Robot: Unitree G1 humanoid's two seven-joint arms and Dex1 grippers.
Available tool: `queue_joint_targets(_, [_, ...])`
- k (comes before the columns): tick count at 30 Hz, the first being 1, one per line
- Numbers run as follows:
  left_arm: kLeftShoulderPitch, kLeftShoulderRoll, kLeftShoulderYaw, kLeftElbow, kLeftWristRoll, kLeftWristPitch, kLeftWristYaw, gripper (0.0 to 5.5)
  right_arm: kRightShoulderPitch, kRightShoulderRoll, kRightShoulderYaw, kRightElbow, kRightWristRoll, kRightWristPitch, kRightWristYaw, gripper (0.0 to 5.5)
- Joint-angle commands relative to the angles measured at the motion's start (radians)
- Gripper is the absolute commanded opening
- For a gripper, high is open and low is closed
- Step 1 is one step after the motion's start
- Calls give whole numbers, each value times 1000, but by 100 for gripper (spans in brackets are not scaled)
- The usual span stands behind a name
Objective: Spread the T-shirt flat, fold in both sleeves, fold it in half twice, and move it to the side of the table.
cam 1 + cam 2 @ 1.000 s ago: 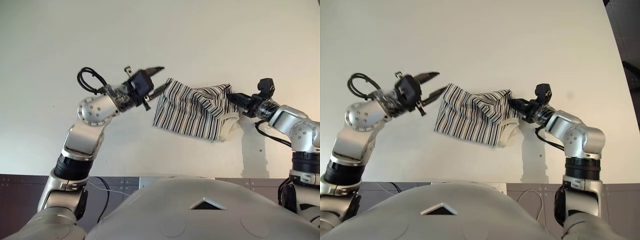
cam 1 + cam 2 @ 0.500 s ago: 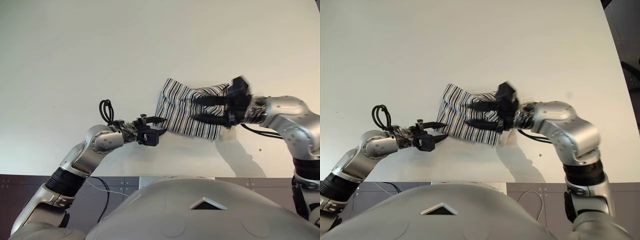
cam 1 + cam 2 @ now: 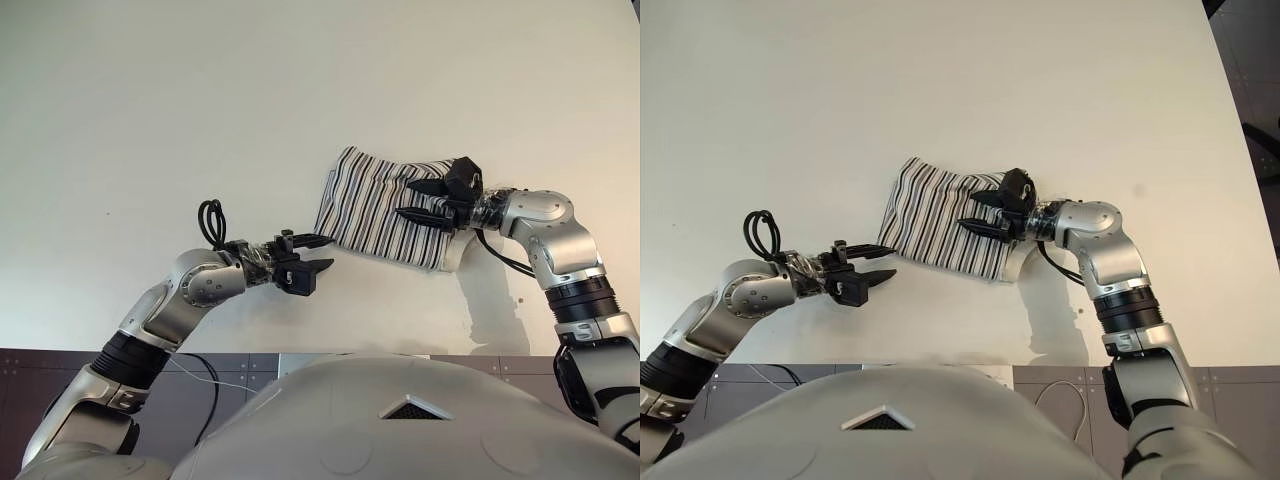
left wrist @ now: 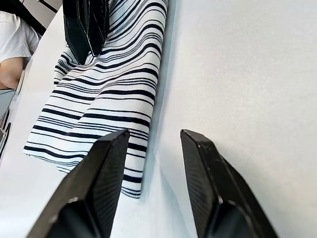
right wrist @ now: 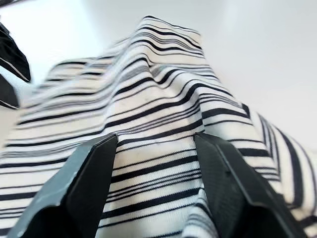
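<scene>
The striped T-shirt [image 3: 365, 205] lies folded into a compact bundle on the white table [image 3: 200, 120], with a white part showing at its near right corner. My right gripper [image 3: 405, 198] is open and low over the shirt's right half, fingers pointing left; in the right wrist view its fingers [image 5: 94, 183] frame the striped cloth [image 5: 148, 99]. My left gripper [image 3: 322, 252] rests open just off the shirt's near left corner, nothing between its fingers [image 4: 99, 188]. From the left wrist, the T-shirt's edge [image 4: 109, 94] lies just ahead.
The table's front edge [image 3: 300, 350] runs close below both arms, with dark floor beyond. Its right edge [image 3: 1240, 130] shows in the right eye view. Bare tabletop lies to the left of and behind the shirt.
My left arm dropped from raised height to the table beside the shirt's near left corner. The right gripper came from the shirt's right edge onto it, then drew back slightly right.
</scene>
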Motion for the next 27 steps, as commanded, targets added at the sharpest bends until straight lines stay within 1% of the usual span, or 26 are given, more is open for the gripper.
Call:
queue_joint_targets(1, [41,35,-6,21,13,29,-49,195,-38,-153,-45,531,-193,-152,-199,283])
queue_joint_targets(4, [51,29,3,16,6,39,-37,195,-61,-223,-136,795,-142,-132,-315,283])
queue_joint_targets(6, [51,26,3,19,5,41,-31,195,-54,-238,-177,895,-114,-118,-389,283])
queue_joint_targets(8, [43,21,7,23,1,43,-29,195,-38,-245,-235,979,-79,-82,-502,283])
queue_joint_targets(14, [40,-1,29,30,-24,53,-6,195,-20,-222,-434,1088,43,-28,-756,283])
queue_joint_targets(17, [32,-43,56,22,-64,70,25,195,-52,-192,-511,1075,82,-104,-776,283])
queue_joint_targets(19, [32,-84,82,4,-102,80,56,195,-95,-175,-540,1049,85,-166,-759,283])
queue_joint_targets(21, [27,-148,120,-27,-141,100,109,195,-142,-171,-540,1011,54,-256,-749,283])
queue_joint_targets(23, [17,-242,186,-93,-197,116,205,195,-186,-186,-531,899,6,-414,-801,283])
queue_joint_targets(25, [-2,-348,265,-192,-275,198,311,195,-184,-152,-536,613,7,-507,-805,283])
queue_joint_targets(27, [-29,-441,314,-262,-321,303,403,195,-122,-68,-488,234,29,-456,-799,283])
